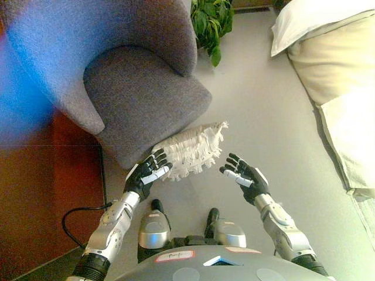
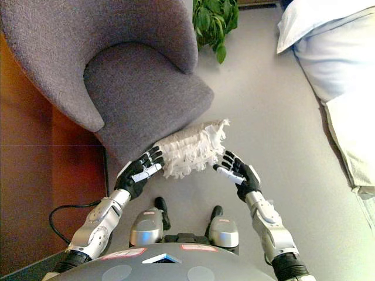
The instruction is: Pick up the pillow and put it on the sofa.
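White fringed pillow [image 1: 192, 149] on floor between two open robot hands

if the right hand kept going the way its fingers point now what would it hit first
Most likely the white fringed pillow. The right hand is open, fingers aimed up-left at the pillow's near edge. Depth is unclear, so it might skim past it.

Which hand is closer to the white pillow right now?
Left. The left hand has its open fingers against the pillow's near left end. The right hand, also open, hovers off the pillow's right side with a gap of floor between.
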You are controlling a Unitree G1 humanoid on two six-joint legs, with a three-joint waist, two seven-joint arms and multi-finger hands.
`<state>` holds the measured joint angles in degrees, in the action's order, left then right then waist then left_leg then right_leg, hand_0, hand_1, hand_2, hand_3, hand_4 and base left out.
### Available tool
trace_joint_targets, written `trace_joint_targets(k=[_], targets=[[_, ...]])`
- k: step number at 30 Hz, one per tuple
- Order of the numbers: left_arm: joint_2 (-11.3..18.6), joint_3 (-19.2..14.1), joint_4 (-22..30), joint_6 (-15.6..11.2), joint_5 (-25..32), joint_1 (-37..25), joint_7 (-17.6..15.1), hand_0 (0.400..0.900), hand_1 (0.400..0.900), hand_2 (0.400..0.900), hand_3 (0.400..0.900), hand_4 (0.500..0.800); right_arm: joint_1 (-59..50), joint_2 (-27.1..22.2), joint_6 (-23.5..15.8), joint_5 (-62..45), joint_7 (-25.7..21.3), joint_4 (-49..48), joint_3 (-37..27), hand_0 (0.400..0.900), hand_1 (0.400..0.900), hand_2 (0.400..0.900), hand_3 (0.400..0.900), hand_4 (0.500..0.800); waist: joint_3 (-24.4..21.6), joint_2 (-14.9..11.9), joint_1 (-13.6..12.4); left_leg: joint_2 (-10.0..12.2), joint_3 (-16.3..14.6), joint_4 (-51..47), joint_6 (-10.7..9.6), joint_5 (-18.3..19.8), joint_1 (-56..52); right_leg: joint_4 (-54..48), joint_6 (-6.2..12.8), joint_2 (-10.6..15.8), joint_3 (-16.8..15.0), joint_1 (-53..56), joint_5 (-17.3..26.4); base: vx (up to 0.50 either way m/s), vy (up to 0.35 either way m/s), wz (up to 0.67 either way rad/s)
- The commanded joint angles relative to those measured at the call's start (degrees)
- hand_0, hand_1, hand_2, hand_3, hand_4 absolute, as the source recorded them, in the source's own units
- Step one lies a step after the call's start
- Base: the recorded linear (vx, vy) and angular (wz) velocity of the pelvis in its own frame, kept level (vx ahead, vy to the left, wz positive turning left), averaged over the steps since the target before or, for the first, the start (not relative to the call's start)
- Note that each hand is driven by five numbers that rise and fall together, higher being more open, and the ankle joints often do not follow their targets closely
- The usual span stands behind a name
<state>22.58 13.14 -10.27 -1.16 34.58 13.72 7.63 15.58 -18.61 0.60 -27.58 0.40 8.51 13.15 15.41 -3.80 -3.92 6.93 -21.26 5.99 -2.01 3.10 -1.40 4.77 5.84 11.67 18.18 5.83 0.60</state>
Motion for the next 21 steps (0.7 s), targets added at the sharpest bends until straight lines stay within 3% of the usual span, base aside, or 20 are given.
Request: trace_joint_targets(k=[1,2,4,7,8,10,11,14,15,17,21], targets=[[2.6,-0.8,6.9,-2.0,-2.0,2.9,2.1,0.900,0.900,0.900,0.900,0.800,0.8,0.0,-4.3,-0.5,-3.1,-5.6,-1.5,0.900,0.900,0.900,0.900,0.800,-8.5,-0.4,-1.9,-5.4,1.7,-6.6,6.0,-2.8,7.3,24.2,7.85,2.4,-0.4,4.5,-0.7,0.27,0.237,0.12],[2.8,-0.7,6.8,-1.8,-2.4,3.0,1.9,0.900,0.900,0.900,0.900,0.800,0.5,0.2,-5.0,0.7,-4.1,-5.5,-1.2,0.900,0.900,0.900,0.900,0.800,-8.8,0.1,-1.9,-6.1,2.3,-6.7,7.0,-1.6,6.3,31.1,7.98,3.2,-0.6,1.3,1.0,0.27,0.226,0.11],[3.1,-1.1,6.6,-1.1,-2.2,2.5,1.2,0.900,0.900,0.900,0.900,0.800,-0.4,0.1,-6.1,3.0,-5.4,-4.9,-0.6,0.900,0.900,0.900,0.900,0.800,-8.5,1.1,-1.5,-6.7,3.3,-7.2,7.3,-0.8,4.0,35.3,7.17,4.4,-0.5,-4.8,0.4,0.27,0.148,0.11],[3.9,-2.2,7.1,0.0,-0.9,1.6,1.5,0.900,0.900,0.900,0.900,0.800,-1.5,-1.0,-6.4,8.7,-7.4,-4.5,-0.4,0.900,0.900,0.900,0.900,0.800,-7.8,2.1,-0.9,-6.2,5.0,-6.8,5.7,-0.9,1.9,29.0,5.28,4.4,1.2,-7.8,-2.0,0.20,-0.054,0.20],[4.1,-2.5,7.2,0.5,-0.8,1.2,1.4,0.900,0.900,0.900,0.900,0.800,-1.6,-1.7,-6.6,10.8,-7.5,-4.2,-0.6,0.900,0.900,0.900,0.900,0.800,-7.3,2.4,-0.6,-5.7,5.5,-6.7,4.8,-0.9,0.8,24.8,4.96,6.0,2.0,-8.3,-0.6,0.24,-0.165,0.36],[4.6,-2.8,7.2,1.2,-0.1,0.6,0.9,0.900,0.900,0.900,0.900,0.800,-1.7,-3.1,-6.7,17.0,-9.3,-3.7,-1.0,0.900,0.900,0.900,0.900,0.800,-6.4,2.3,0.1,-4.8,5.7,-6.5,3.3,-0.4,-0.9,18.1,5.79,10.3,2.5,-9.7,4.7,0.25,-0.241,0.48],[4.9,-2.9,7.1,1.5,0.3,0.3,0.5,0.900,0.900,0.900,0.900,0.800,-1.7,-4.3,-7.0,21.5,-11.0,-3.8,-1.2,0.900,0.900,0.900,0.900,0.800,-5.9,1.7,0.6,-4.4,6.1,-6.1,2.3,0.5,-1.8,11.6,7.30,12.6,1.7,-10.2,9.2,0.23,-0.355,0.66],[5.4,-2.8,6.3,1.4,1.1,0.8,-0.4,0.900,0.900,0.900,0.900,0.800,-2.3,-7.6,-5.2,32.3,-13.8,-5.4,-1.1,0.900,0.900,0.900,0.900,0.800,-5.3,0.4,1.6,-2.1,6.9,-4.1,0.6,1.6,-2.0,2.3,9.09,16.2,-0.9,-10.7,17.8,0.27,-0.392,0.69],[5.6,-3.1,6.1,1.5,1.7,1.0,-0.6,0.900,0.900,0.900,0.900,0.800,-2.8,-8.5,-4.2,34.4,-14.3,-5.5,-1.1,0.900,0.900,0.900,0.900,0.800,-5.1,0.4,1.6,-0.8,7.4,-3.7,0.2,1.8,-2.3,2.2,9.16,16.2,-1.5,-10.7,17.8,0.30,-0.292,0.51],[5.5,-4.0,5.3,1.9,2.5,1.5,-0.9,0.900,0.900,0.900,0.900,0.800,-4.2,-10.4,-3.4,39.4,-15.4,-4.7,-1.5,0.900,0.900,0.900,0.900,0.800,-5.1,0.3,0.8,1.9,7.6,-2.8,-0.9,1.3,-2.2,0.9,9.16,16.1,1.2,-8.8,15.7,0.22,-0.252,0.50],[5.5,-5.1,4.5,2.6,2.5,2.1,0.1,0.900,0.900,0.900,0.900,0.800,-7.9,-13.7,-1.4,44.7,-16.6,-2.9,-2.5,0.900,0.900,0.900,0.900,0.800,-4.8,-0.2,-1.3,7.5,9.3,1.3,-3.8,-0.5,0.8,-0.2,8.73,13.4,4.7,-5.8,9.9,0.12,-0.232,0.56]])
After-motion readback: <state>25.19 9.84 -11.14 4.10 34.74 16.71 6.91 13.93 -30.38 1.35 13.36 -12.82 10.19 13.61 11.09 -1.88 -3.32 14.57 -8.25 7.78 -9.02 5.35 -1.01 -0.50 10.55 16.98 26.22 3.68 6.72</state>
